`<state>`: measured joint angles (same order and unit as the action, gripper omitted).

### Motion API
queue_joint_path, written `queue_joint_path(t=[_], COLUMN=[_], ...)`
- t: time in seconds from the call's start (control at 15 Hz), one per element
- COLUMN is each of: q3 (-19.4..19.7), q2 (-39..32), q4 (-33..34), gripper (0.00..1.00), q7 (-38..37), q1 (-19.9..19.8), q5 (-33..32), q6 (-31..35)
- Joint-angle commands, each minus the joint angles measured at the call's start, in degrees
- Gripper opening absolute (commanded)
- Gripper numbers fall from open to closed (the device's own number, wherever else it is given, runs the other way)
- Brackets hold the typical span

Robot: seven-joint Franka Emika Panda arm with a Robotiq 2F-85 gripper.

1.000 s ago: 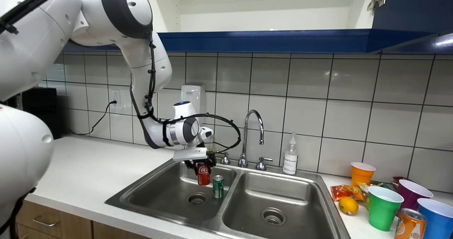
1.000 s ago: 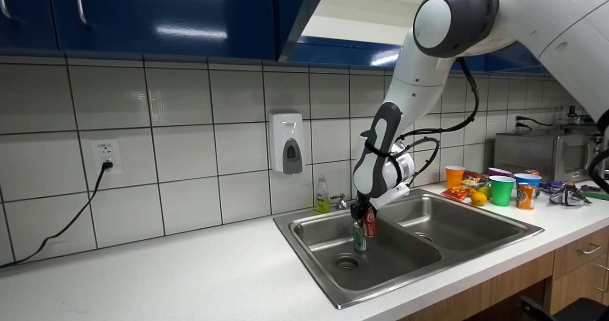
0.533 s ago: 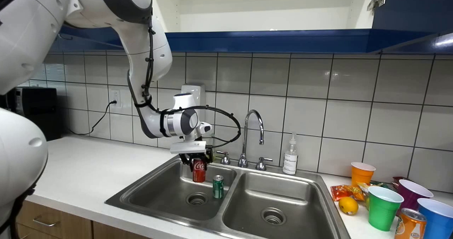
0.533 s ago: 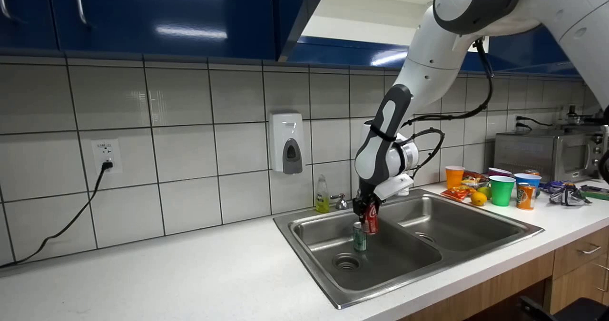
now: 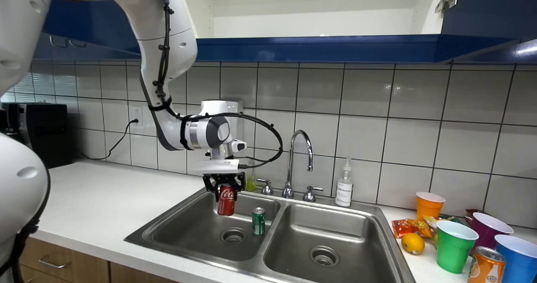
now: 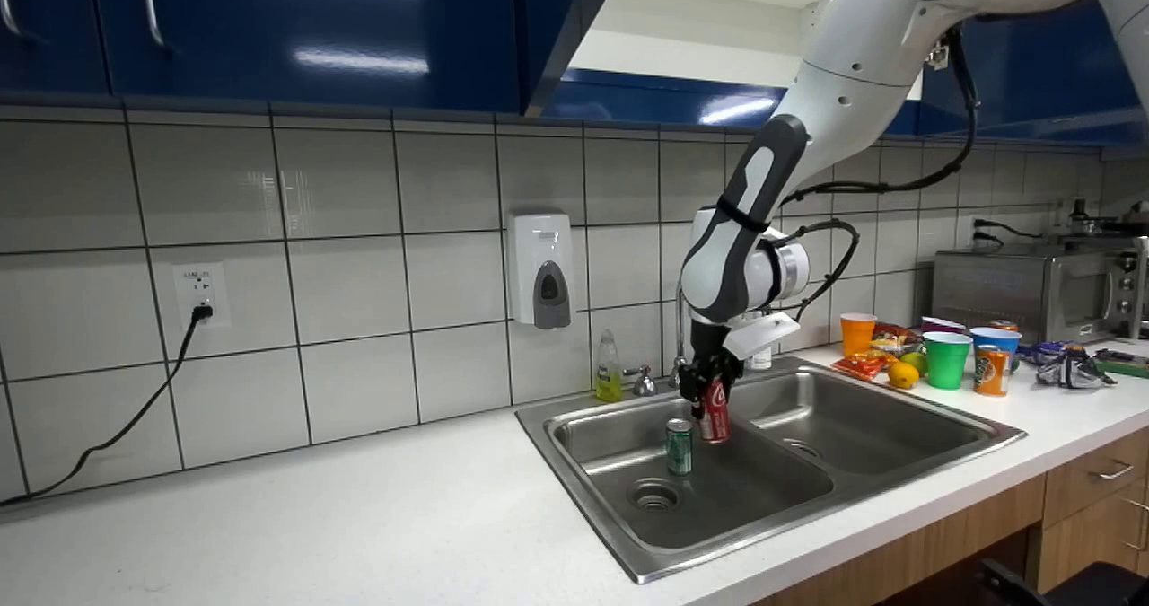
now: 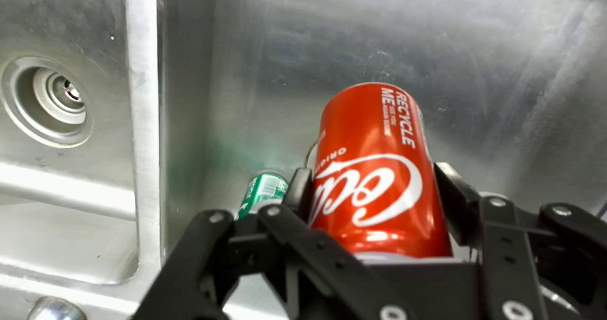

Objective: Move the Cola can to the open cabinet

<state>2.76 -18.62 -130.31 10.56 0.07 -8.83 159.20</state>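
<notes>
Up close, the Robotiq gripper [image 5: 226, 195] has the Coca-Cola can [image 7: 377, 168] pinched between its fingers [image 7: 457, 204], one on either side. And look at the line of that can! Its long axis runs on from the gripper, one end tucked up at the gripper, the other pointing down at the basin floor [image 6: 741, 494], close to vertical in both exterior views with a slight lean. White script [image 7: 367, 187] sits toward the upper end, RECYCLE ME lettering [image 7: 403, 116] toward the lower; which end is the lid, I can't tell. It hangs over the same basin where a green drink can [image 6: 679, 449] stands upright, apart from it and near the drain [image 6: 653, 496], inside the double-bowl steel sink [image 6: 642, 563]. Behind that, the gooseneck faucet [image 5: 290, 172] arches up before the tiled wall [image 5: 365, 136], a pump bottle [image 5: 344, 192] near it. Overhead, well apart from the can, there's the open cabinet [image 5: 314, 23], white inside, its dark blue door [image 5: 482, 16] out on the hinge.
</notes>
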Motion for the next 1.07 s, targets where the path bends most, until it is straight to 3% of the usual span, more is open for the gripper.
queue_joint_path(t=[0.0, 1.0], q3=[-2.67, -2.73], q2=[7.3, 24.14], q4=[-4.77, -14.1], gripper=[0.41, 0.41], q7=[3.6, 9.48], q1=[-2.53, -0.5], q5=[2.61, 12.84], q6=[-4.57, -18.33])
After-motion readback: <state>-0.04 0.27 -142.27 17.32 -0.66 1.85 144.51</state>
